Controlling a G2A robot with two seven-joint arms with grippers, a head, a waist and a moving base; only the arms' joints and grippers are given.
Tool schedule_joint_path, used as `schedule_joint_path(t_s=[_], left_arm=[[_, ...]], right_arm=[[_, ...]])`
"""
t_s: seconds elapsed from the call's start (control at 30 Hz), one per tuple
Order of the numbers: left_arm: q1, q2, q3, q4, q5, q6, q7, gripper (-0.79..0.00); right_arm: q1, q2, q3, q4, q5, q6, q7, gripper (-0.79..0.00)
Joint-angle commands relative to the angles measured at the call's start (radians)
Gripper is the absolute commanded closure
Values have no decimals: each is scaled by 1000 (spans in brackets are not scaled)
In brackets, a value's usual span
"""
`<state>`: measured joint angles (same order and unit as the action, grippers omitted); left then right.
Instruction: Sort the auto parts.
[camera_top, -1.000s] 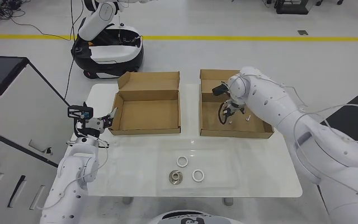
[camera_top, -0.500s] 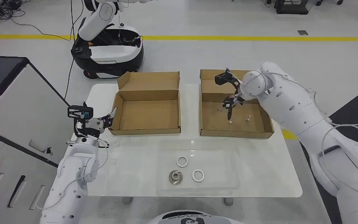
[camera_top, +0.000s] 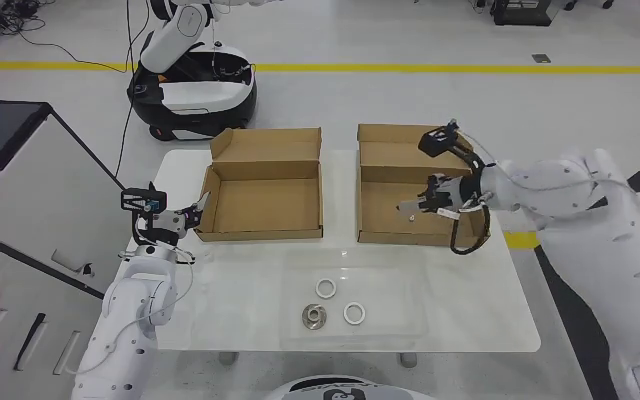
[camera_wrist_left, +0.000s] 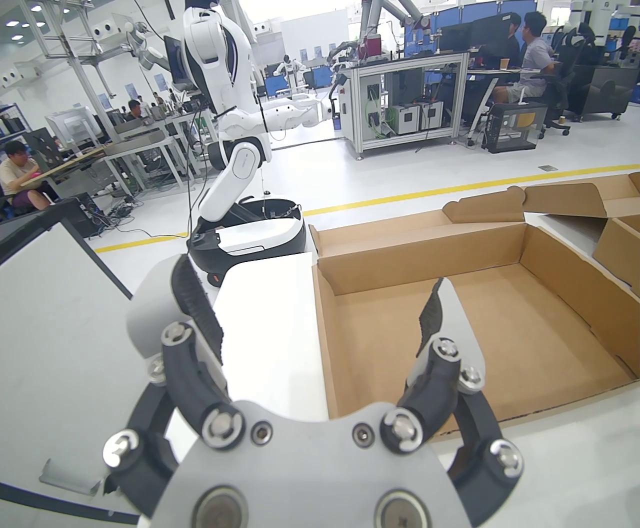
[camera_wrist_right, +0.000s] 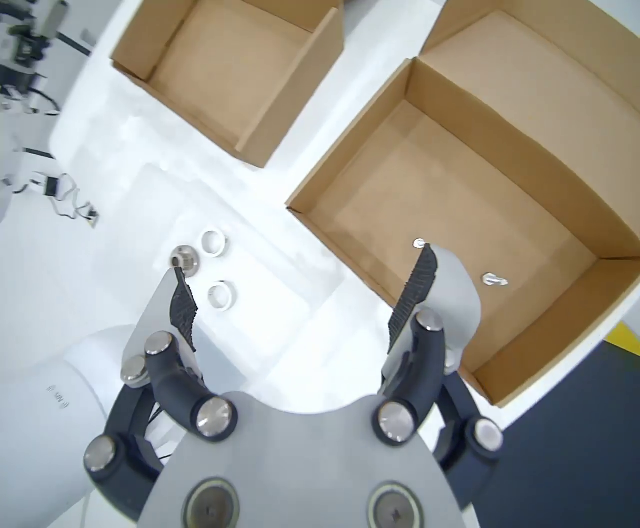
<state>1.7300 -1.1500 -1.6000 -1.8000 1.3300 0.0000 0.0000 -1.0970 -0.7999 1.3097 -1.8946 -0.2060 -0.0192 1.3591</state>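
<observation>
Two white rings (camera_top: 326, 288) (camera_top: 354, 313) and a metal flanged part (camera_top: 314, 317) lie near the table's front edge. From the right wrist the rings (camera_wrist_right: 214, 241) (camera_wrist_right: 221, 294) and the flanged part (camera_wrist_right: 184, 257) show too. Two small metal bolts (camera_wrist_right: 419, 243) (camera_wrist_right: 494, 280) rest on the floor of the right cardboard box (camera_wrist_right: 505, 130). My right gripper (camera_wrist_right: 300, 262) hangs open and holds nothing above that box's front part (camera_top: 420, 200). My left gripper (camera_wrist_left: 310, 280) stands open, holding nothing, just left of the left box (camera_wrist_left: 425, 255) (camera_top: 190, 215).
Both boxes (camera_top: 262, 233) (camera_top: 372, 238) stand side by side at the back of the white table, flaps up. The rings sit in a shallow clear tray (camera_top: 405, 300). Another white robot (camera_top: 195, 90) is parked beyond the table's far left corner.
My right arm has swung out to the right, and its gripper has lifted from low inside the right box to above it. The left arm has stayed still.
</observation>
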Motion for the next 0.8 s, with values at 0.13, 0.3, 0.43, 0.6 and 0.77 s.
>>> schedule_joint_path(t_s=[0.13, 0.3, 0.43, 0.6, 0.77], left_arm=[[0, 0, 0, 0, 0, 0, 0, -785], [0, 0, 0, 0, 0, 0, 0, -785], [0, 0, 0, 0, 0, 0, 0, -785], [0, 0, 0, 0, 0, 0, 0, -785], [0, 0, 0, 0, 0, 0, 0, -785]], right_arm=[[-201, 23, 267, -42, 276, -72, -12, -785], [-347, 27, 457, -43, 496, -141, -10, -785], [-440, 26, 564, -35, 618, -185, 11, -785], [-529, 19, 666, -15, 765, -236, 33, -785], [-532, 19, 670, -13, 775, -240, 34, -785]])
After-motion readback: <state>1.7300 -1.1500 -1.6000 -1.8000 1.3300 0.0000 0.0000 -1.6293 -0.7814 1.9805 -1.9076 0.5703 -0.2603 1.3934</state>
